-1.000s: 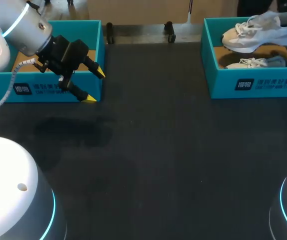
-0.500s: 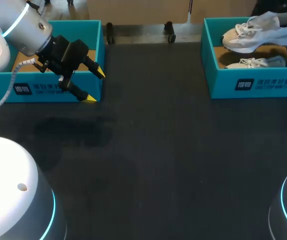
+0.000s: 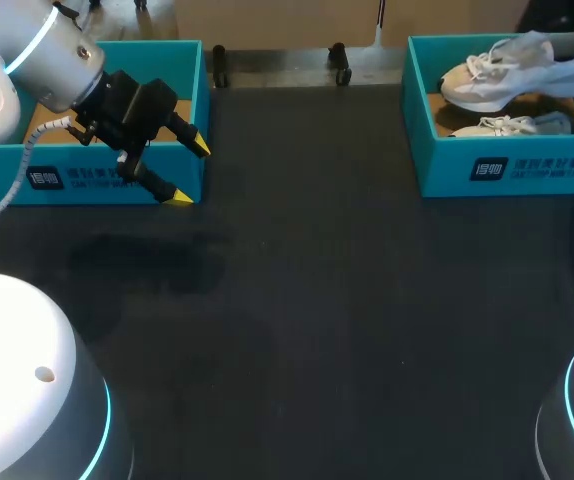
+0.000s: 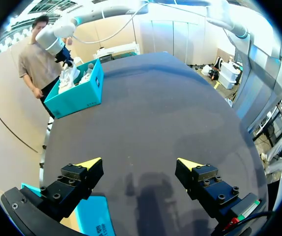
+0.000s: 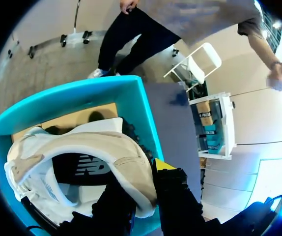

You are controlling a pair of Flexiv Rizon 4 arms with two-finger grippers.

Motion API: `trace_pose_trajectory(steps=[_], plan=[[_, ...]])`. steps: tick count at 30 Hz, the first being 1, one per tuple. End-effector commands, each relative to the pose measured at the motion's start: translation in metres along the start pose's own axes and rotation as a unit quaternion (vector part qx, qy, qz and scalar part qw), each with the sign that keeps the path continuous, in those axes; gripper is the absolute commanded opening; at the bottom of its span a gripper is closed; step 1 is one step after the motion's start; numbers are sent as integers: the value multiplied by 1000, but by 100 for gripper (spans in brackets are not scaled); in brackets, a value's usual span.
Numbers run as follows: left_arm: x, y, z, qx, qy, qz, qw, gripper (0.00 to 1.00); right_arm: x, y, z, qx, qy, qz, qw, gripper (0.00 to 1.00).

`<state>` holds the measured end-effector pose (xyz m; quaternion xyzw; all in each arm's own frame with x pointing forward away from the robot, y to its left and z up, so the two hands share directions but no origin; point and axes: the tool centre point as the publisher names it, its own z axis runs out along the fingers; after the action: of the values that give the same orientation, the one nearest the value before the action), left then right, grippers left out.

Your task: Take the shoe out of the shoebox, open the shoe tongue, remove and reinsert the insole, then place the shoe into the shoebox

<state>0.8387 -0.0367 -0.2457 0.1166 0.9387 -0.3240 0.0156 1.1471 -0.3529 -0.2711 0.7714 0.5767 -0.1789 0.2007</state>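
A box (image 3: 117,178) sits in the upper left of the frame and the shoebox (image 3: 507,172) in the upper right, with table (image 3: 307,300) between them. The left gripper (image 3: 190,173) hangs by the box's near right corner. The shoe (image 3: 512,70) is above the shoebox, in the right gripper (image 5: 146,177). A second shoe (image 3: 512,127) lies inside the shoebox, below it.

Logging from a robotics lab: my left arm (image 3: 27,55) and right arm (image 4: 52,37) are working over one dark table (image 3: 307,300), with a left shoebox (image 3: 107,180) and right shoebox (image 3: 512,170), matching teal, sitting at its far corners.
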Motion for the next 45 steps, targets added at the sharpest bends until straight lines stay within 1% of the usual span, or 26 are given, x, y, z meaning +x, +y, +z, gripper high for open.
trace_pose_trajectory(steps=[1, 18, 24, 45], plan=[[1, 0, -1, -2, 0, 0, 1000, 100, 2, 6, 5, 3, -1, 0, 1000, 0], [1, 0, -1, -2, 0, 0, 1000, 100, 10, 6, 19, 9, -5, 17, 1000, 0], [1, 0, -1, -2, 0, 0, 1000, 100, 18, 5, 26, 13, -2, 16, 1000, 0], [1, 0, -1, -2, 0, 0, 1000, 100, 31, -3, 50, 29, 13, 15, 999, 0]])
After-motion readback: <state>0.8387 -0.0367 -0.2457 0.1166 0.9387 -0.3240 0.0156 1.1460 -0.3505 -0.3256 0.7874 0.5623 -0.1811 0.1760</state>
